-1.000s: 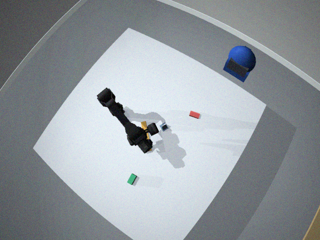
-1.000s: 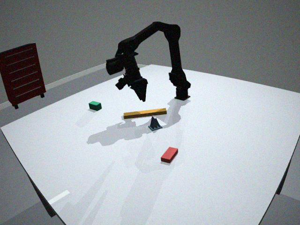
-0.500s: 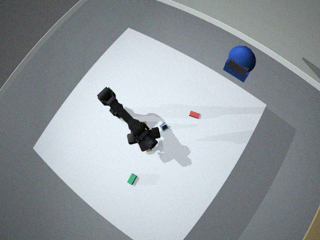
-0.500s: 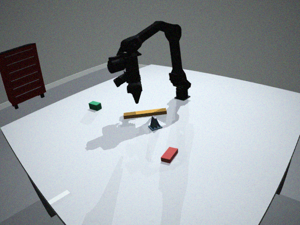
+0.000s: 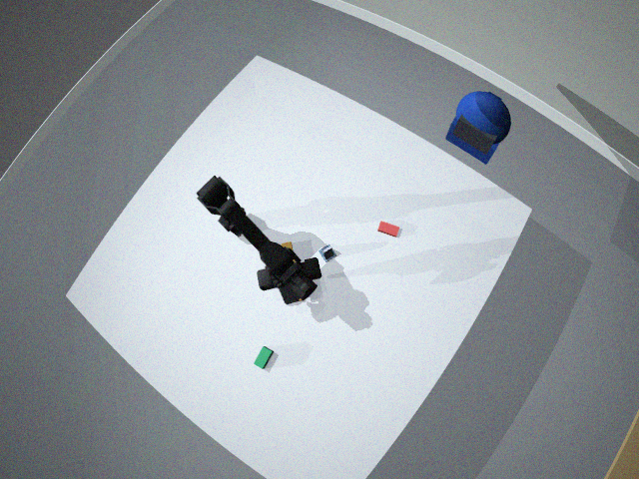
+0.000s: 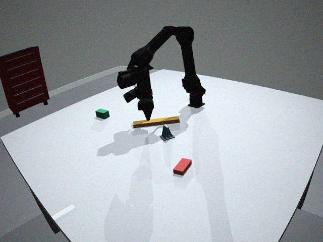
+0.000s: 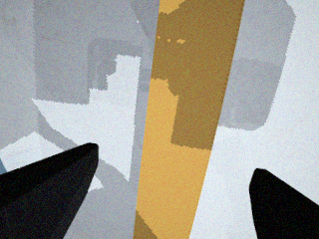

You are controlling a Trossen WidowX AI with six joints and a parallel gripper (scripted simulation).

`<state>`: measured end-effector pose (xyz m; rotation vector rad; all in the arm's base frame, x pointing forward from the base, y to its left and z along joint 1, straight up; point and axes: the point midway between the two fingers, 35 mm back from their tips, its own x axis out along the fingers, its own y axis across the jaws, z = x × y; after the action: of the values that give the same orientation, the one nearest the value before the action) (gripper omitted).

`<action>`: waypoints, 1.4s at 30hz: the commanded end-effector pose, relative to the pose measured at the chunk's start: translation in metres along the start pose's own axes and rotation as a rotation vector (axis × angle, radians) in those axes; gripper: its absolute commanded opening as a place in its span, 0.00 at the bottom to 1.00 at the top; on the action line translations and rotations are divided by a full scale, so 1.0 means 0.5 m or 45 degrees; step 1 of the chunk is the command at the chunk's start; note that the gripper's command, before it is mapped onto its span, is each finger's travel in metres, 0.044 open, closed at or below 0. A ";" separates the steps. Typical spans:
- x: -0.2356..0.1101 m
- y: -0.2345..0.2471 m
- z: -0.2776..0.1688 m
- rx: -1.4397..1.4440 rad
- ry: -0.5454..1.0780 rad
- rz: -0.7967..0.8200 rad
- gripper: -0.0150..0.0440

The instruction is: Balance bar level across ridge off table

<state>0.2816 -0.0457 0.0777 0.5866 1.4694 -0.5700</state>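
On the white desk (image 6: 234,135), going left to right in the exterior view, a small green block (image 6: 102,113) sits well apart from everything else, then the black arm's gripper (image 6: 148,114) points straight down over the left part of the long flat orange-yellow wooden bar (image 6: 156,121), its tip right at the bar's top face. The bar lies flat on the desk, just behind and beside the small dark wedge-shaped ridge with a pale blue base (image 6: 166,132), not on it. Further to the front right lies a flat red block (image 6: 182,166). In the wrist view the bar (image 7: 179,139) runs lengthwise up the middle, with 1 dark finger (image 7: 47,206) to its left and the other to its right; desk shows on both sides between the bar and the fingers. The jaws stand well apart, straddling the bar's width without touching it, and grip nothing. From the top view the gripper (image 5: 289,280) hides nearly all of the bar, and the ridge (image 5: 326,252) shows just beside its right edge.
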 end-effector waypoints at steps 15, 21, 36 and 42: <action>0.050 -0.001 0.001 0.005 -0.006 -0.005 0.79; 0.061 -0.002 0.001 0.005 -0.006 -0.005 0.79; 0.061 -0.002 0.001 0.005 -0.006 -0.005 0.79; 0.060 0.000 0.000 0.000 -0.003 0.001 0.52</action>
<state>0.2822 -0.0460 0.0476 0.5859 1.4668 -0.5704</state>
